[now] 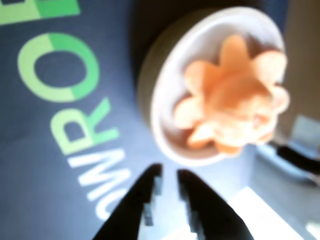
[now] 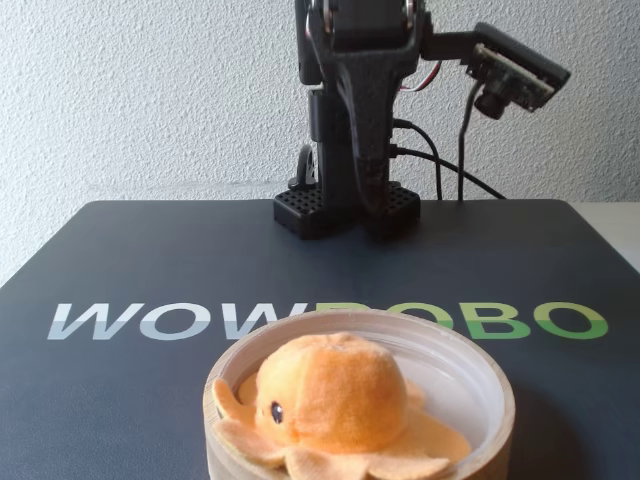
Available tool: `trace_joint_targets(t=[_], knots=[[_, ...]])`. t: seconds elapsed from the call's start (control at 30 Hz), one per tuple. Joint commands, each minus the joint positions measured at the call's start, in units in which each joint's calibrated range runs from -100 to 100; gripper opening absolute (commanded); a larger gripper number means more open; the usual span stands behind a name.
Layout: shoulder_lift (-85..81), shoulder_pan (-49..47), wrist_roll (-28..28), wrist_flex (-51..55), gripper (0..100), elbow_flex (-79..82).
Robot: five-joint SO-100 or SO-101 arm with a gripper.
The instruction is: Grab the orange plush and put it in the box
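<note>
Orange plush (image 2: 335,405) sits inside the box (image 2: 495,385), head up, tentacles spread flat over the pale floor and lapping onto the near rim in the fixed view. In the wrist view the plush (image 1: 235,97) reads as a blurred star of lobes filling most of the box (image 1: 165,100); no single long axis, roughly round in outline.

Gripper (image 1: 169,210): fingers close together with only a narrow gap between them, nothing held. It enters the wrist view from the bottom edge, and both fingertips lie clear of the box rim, not touching it.

Key relation: from the gripper, the box and plush lie ahead and to the right in the wrist view, near but apart. In the fixed view the arm (image 2: 355,120) stands folded upright at the far edge of the dark mat (image 2: 120,260), well behind the box, which sits at the near edge, in front of the printed lettering (image 2: 180,320). One arm only, so no choice of side.

Judgement: the plush is already where the task wants it, and the placing looks complete. No regrasp seems called for. Risk is low; the front tentacles overhang the rim, but the body sits well inside.
</note>
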Motion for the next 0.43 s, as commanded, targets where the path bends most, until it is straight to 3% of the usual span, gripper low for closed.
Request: trace_joint_targets(t=[0.0, 0.4], knots=[[-6.3, -0.1, 0.2, -0.9, 3, 2.7], [-7.1, -0.2, 0.2, -1.5, 3, 5.1]])
